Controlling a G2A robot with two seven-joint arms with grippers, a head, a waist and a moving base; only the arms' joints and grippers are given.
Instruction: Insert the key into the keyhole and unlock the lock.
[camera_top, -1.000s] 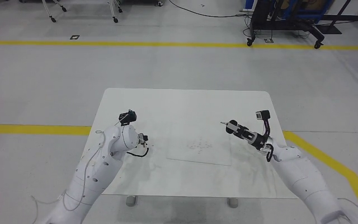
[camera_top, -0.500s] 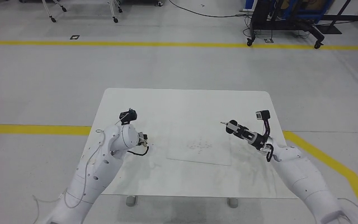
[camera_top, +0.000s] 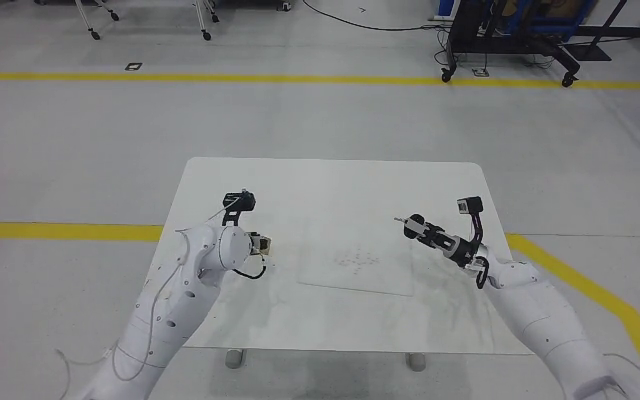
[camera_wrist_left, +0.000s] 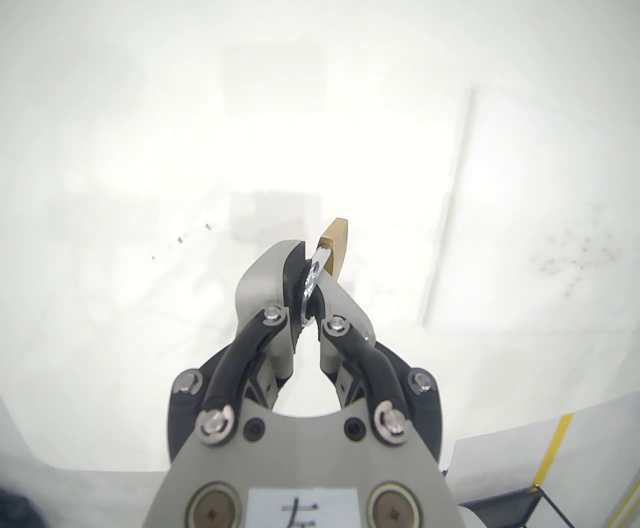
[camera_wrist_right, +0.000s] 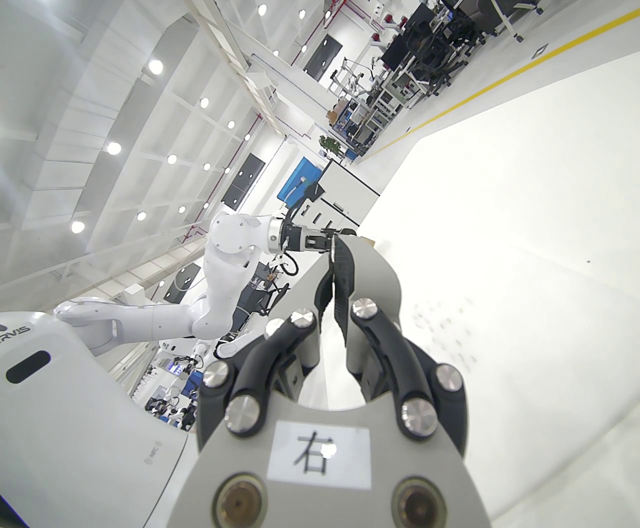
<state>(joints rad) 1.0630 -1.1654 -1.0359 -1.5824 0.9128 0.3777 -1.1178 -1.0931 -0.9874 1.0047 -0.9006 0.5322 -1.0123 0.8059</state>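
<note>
The left gripper (camera_wrist_left: 310, 267), low over the near left part of the bench (camera_top: 330, 180), is clamped on the silver shackle (camera_wrist_left: 306, 295) of the brass lock (camera_wrist_left: 336, 244), whose body juts beyond its fingertips, and well apart to the right the right gripper (camera_top: 409, 225) is pinched shut on the thin key (camera_top: 399, 219)

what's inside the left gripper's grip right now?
The left gripper is shut on the lock. Its silver shackle sits between the pads, with the brass body poking out beyond them. The pads cover the rest of the shackle.
</note>
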